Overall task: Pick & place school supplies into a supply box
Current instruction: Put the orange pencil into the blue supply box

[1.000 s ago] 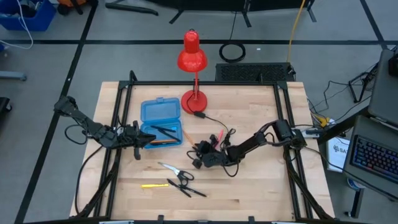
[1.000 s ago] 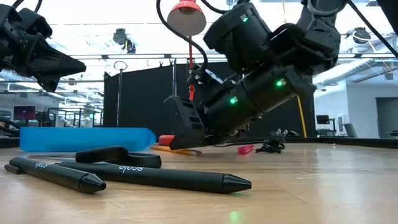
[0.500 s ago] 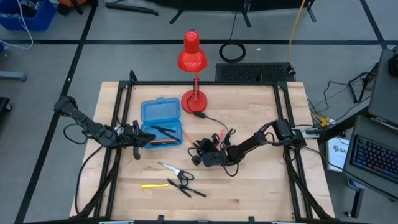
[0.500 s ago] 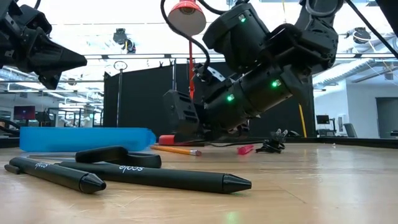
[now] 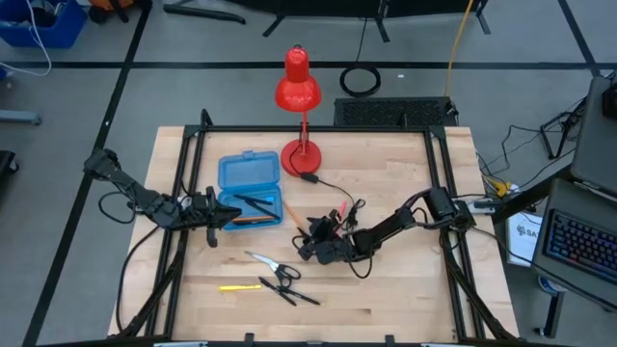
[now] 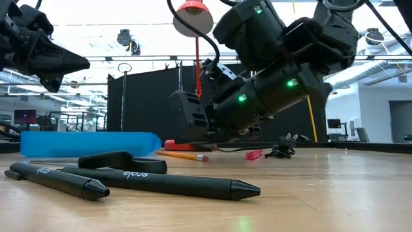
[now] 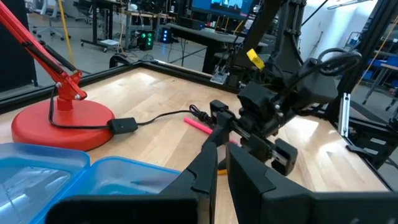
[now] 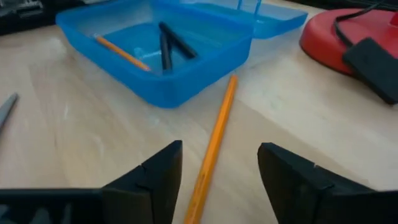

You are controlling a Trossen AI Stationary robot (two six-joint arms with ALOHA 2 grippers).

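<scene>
Nearest the front edge of the pale wooden table (image 5: 386, 289) lie two long black pens (image 6: 180, 183), a thin yellow pencil (image 5: 239, 287) and the small silver scissors with black handles (image 5: 275, 271), all untouched. A little farther in, the right gripper (image 8: 217, 165) hangs low over a slim orange pencil (image 8: 213, 149), which lies flat on the wood with its far end just beside the wall of the translucent blue plastic pencil case (image 8: 180, 84). The fingers are spread wide and grasp nothing; the pencil runs up the gap between them without touching either one.

As I judge it, the step in hand is picking up this pencil. To do it well, the gripper should keep the shaft centred in the gap, settle until the tips nearly meet the wood, then close squarely across the shaft, not along it, so it doesn't roll or skid into the case wall.

Farther on, the case sits with its hinged lid folded back, already holding an orange pencil and what look like two black pens. The left gripper (image 5: 220, 218) waits at the case's left end, its fingers drawn nearly together and, as far as I can tell, empty. A pink pencil (image 7: 208, 130) lies beyond, near the black lamp cord (image 7: 158, 116), and the red desk lamp (image 5: 301, 106) stands at the back.
</scene>
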